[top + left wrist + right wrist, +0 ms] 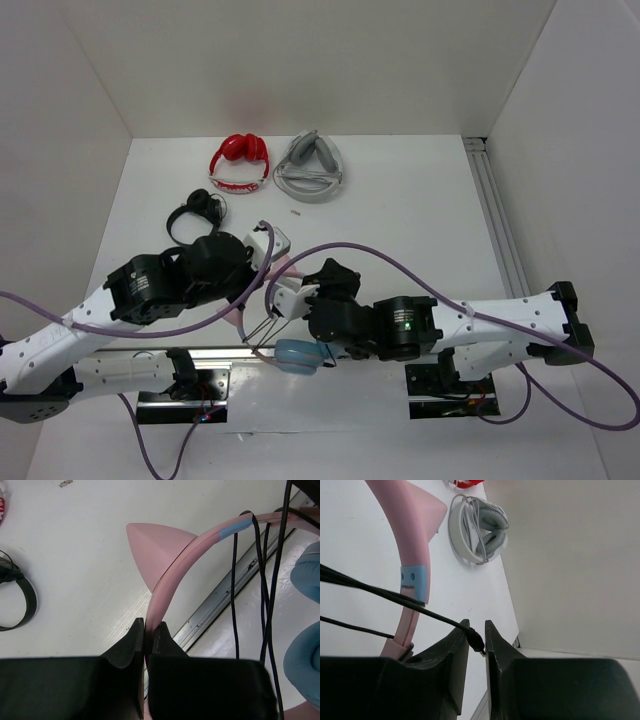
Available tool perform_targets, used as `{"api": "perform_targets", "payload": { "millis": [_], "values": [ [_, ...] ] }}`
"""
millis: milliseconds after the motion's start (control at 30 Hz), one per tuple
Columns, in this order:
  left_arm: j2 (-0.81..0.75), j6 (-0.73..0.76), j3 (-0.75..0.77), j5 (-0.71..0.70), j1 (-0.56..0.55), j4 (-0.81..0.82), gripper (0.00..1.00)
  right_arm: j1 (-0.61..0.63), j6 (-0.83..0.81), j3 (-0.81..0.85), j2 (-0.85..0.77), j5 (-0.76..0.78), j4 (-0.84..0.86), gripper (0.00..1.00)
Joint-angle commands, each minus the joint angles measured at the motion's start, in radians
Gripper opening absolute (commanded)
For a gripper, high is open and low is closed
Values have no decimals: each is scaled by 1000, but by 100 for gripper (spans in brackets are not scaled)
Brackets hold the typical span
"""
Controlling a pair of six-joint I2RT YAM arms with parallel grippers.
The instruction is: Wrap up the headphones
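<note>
The headphones hang between the two arms, light blue ear cups low near the table's front edge. My left gripper is shut on the pink headband just below a cat ear. The thin black cable runs in several strands across the band, beside the blue ear cups. My right gripper stands slightly open. The cable's plug lies slanted in the narrow gap between its fingers, and the headband rises to its left.
Red-and-white headphones and grey headphones lie at the back of the table. A black headset sits left of centre, close to my left arm. A metal rail runs along the right side. White walls enclose the table.
</note>
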Motion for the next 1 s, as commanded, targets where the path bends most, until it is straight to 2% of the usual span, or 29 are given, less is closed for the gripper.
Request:
{"api": "perform_targets", "payload": {
  "millis": [0,100,133,200,367,600,667,700,800,867,900,967],
  "values": [
    [-29,-7,51,-3,-5,-25,0,-47,-22,-30,-56,59,46,26],
    [-29,-7,51,-17,-5,-25,0,-56,-22,-39,-65,47,57,26],
    [-29,-7,60,-26,-5,-35,0,-65,-35,-53,-65,47,71,30],
    [-29,-7,60,-26,-5,-35,0,-79,-49,-68,-74,47,91,33],
    [-29,-7,70,-26,-5,-35,0,-116,-49,-79,-99,28,100,35],
    [-14,-41,70,-117,-5,-44,0,-174,-59,-102,-129,30,177,41],
    [15,-55,60,-149,-5,-44,0,-199,-59,-102,-143,30,218,47],
    [25,-67,50,-163,-5,-44,0,-210,-69,-111,-154,57,296,50],
    [55,-76,16,-212,-5,-1,0,-233,-45,-78,-154,137,358,73],
    [69,-55,-10,-223,-5,62,0,-243,36,-7,-126,235,358,97],
    [83,-41,-19,-223,10,91,0,-243,78,23,-107,267,309,100],
    [92,11,-30,-189,36,138,0,-243,260,132,-94,333,216,100]
  ]
}}
